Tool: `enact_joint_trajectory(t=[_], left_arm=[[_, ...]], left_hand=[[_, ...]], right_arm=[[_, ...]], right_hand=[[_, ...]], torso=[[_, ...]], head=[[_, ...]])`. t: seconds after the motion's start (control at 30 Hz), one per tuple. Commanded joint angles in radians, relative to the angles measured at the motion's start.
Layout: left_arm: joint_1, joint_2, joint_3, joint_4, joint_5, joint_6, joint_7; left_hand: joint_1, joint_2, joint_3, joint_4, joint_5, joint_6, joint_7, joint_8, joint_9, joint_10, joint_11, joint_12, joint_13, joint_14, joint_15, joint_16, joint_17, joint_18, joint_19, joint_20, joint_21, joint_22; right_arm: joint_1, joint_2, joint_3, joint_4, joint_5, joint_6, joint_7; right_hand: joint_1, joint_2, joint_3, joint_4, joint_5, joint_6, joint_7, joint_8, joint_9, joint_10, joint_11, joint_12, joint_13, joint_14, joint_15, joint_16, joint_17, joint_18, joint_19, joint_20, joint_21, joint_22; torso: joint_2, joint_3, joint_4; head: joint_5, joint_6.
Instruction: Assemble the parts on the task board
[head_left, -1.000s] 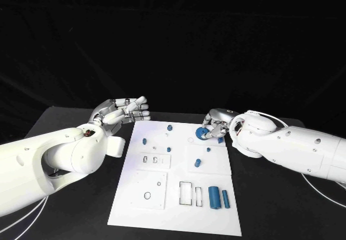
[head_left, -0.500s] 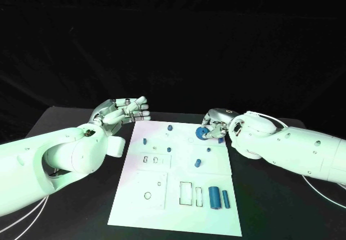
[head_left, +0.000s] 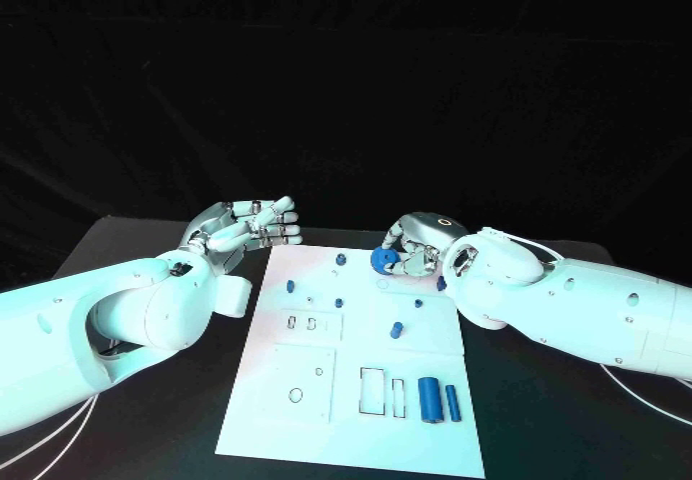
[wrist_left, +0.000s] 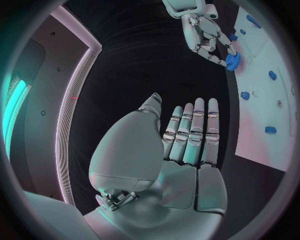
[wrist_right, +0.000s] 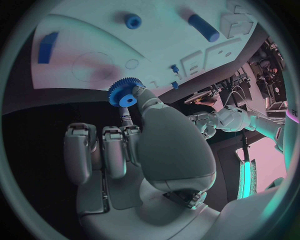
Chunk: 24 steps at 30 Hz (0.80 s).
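Observation:
The white task board (head_left: 335, 420) lies in the middle of the table. My right hand (head_left: 414, 244) hovers over its far right part and pinches a blue gear (head_left: 384, 260) between thumb and a finger; the right wrist view shows the gear (wrist_right: 125, 92) at the fingertips, above the board (wrist_right: 87, 55). My left hand (head_left: 245, 227) floats just left of the board's far left corner, fingers straight and apart, holding nothing. In the left wrist view that hand (wrist_left: 184, 145) is flat, with the right hand (wrist_left: 203, 31) and the gear (wrist_left: 232, 60) beyond it.
Several small blue pegs (head_left: 338, 299) stand in the board's far half, one taller peg (head_left: 394, 327) near its middle. A large blue cylinder (head_left: 430, 397) and a thinner one (head_left: 451, 400) lie at the near right, beside rectangular slots (head_left: 372, 388).
My right hand has carried the gear a little to the left, further over the board's far part. The left hand has stayed where it was.

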Motion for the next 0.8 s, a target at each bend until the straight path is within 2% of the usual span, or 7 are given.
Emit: enact_joint_trajectory(t=[0.03,0.27,0.43,0.63,0.8], left_arm=[[0.002,0.005,0.001,0.001,-0.002,0.014,0.005],[0.002,0.008,0.001,-0.001,-0.002,0.015,0.004],[0.002,0.009,0.001,-0.001,-0.002,0.015,0.004],[0.002,0.01,0.001,-0.002,-0.002,0.016,0.003],[0.002,0.011,0.001,-0.002,-0.002,0.018,0.001]], left_hand=[[0.01,-0.004,-0.006,-0.001,-0.004,0.0,0.008,-0.005,-0.001,-0.005,0.004,-0.006,-0.001,0.004,0.004,-0.006,0.001,0.012,-0.006,0.001,0.003,0.002],[0.009,-0.003,-0.006,-0.001,-0.004,0.0,0.008,-0.005,-0.001,-0.004,0.004,-0.006,-0.001,0.004,0.004,-0.006,0.001,0.012,-0.006,0.001,0.003,0.002],[0.009,-0.003,-0.006,-0.001,-0.004,0.0,0.008,-0.005,-0.001,-0.004,0.004,-0.006,-0.001,0.004,0.004,-0.006,0.001,0.012,-0.006,0.001,0.003,0.002],[0.009,-0.003,-0.006,-0.001,-0.004,0.0,0.008,-0.005,-0.001,-0.004,0.004,-0.006,-0.001,0.004,0.004,-0.006,0.001,0.012,-0.006,0.001,0.003,0.002],[0.009,-0.003,-0.006,-0.001,-0.004,0.0,0.008,-0.005,-0.001,-0.004,0.004,-0.006,-0.001,0.004,0.004,-0.006,0.001,0.012,-0.006,0.001,0.003,0.002]], right_arm=[[0.001,0.036,0.0,0.003,-0.075,-0.037,-0.026],[-0.002,0.115,-0.002,-0.04,-0.082,-0.037,-0.022],[-0.011,0.165,-0.006,-0.08,-0.083,-0.033,-0.016],[-0.026,0.21,-0.011,-0.119,-0.082,-0.022,-0.012],[-0.034,0.226,-0.014,-0.139,-0.079,-0.005,-0.013]], right_hand=[[-0.012,-0.001,0.009,0.001,0.0,0.053,-0.038,-0.005,0.015,0.008,-0.008,0.005,0.127,0.093,-0.008,0.005,0.216,-0.019,0.018,0.0,0.006,0.138],[-0.016,-0.003,0.013,0.004,-0.002,0.052,-0.037,-0.007,0.015,0.007,-0.008,0.004,0.126,0.093,-0.008,0.005,0.216,-0.02,0.019,-0.001,0.007,0.14],[-0.017,-0.004,0.014,0.004,-0.003,0.052,-0.037,-0.008,0.015,0.008,-0.007,0.004,0.126,0.093,-0.008,0.005,0.215,-0.02,0.019,-0.001,0.007,0.14],[-0.019,-0.005,0.018,0.004,-0.004,0.05,-0.037,-0.011,0.015,0.007,-0.007,0.003,0.125,0.093,-0.008,0.005,0.216,-0.019,0.018,-0.001,0.006,0.14],[-0.021,-0.006,0.02,0.006,-0.005,0.048,-0.036,-0.014,0.015,0.006,-0.006,0.002,0.124,0.093,-0.008,0.005,0.214,-0.019,0.018,-0.001,0.006,0.139]], torso=[[0.002,-0.0001,0.0021],[0.003,-0.0008,0.004],[0.003,-0.0001,0.002],[0.003,0.0012,0.0015],[0.003,0.0007,0.0025]], head=[[-0.002,0.002],[0.0,0.003],[0.001,0.002],[0.007,0.001],[0.01,-0.003]])
